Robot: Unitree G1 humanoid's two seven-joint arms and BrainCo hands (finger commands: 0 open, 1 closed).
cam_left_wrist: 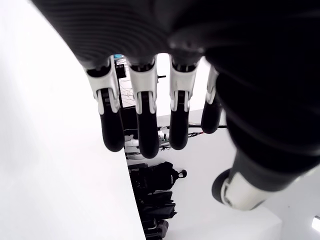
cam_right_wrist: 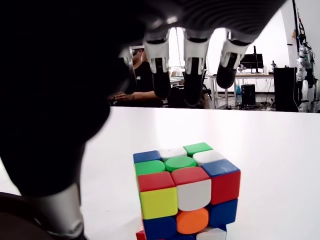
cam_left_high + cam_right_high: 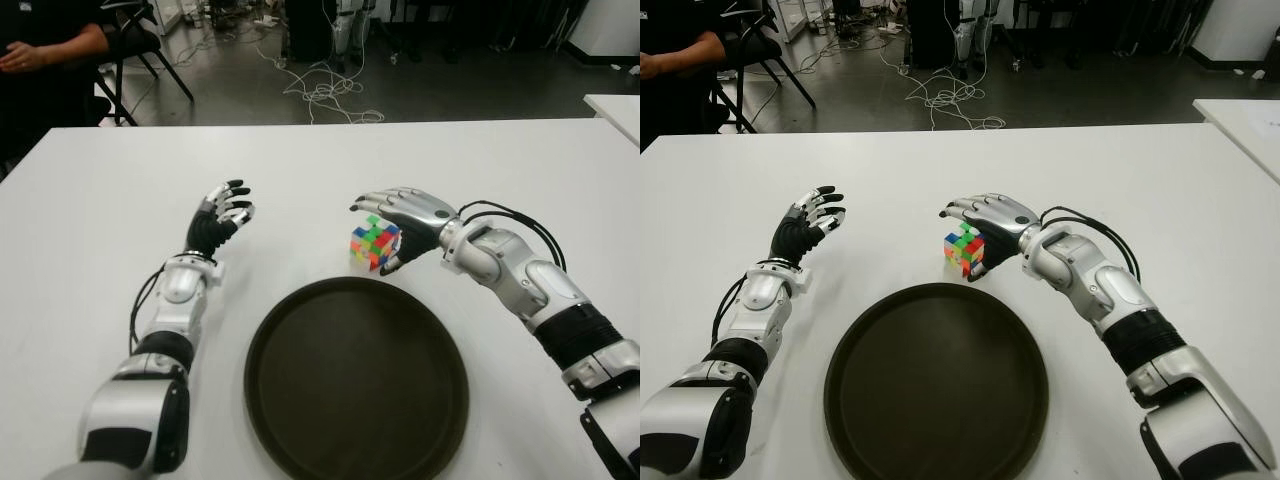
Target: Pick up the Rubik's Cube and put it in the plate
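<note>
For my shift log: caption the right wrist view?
Right hand hovers open over the cube on the white table, fingers clear of it.

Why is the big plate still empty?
Empty: the cube sits on the table beyond the plate, under the open right hand.

A seated person [image 3: 45, 60] and a black chair [image 3: 140, 50] sit beyond the white table [image 3: 120, 190], with cables [image 3: 325, 95] strewn across the floor.
</note>
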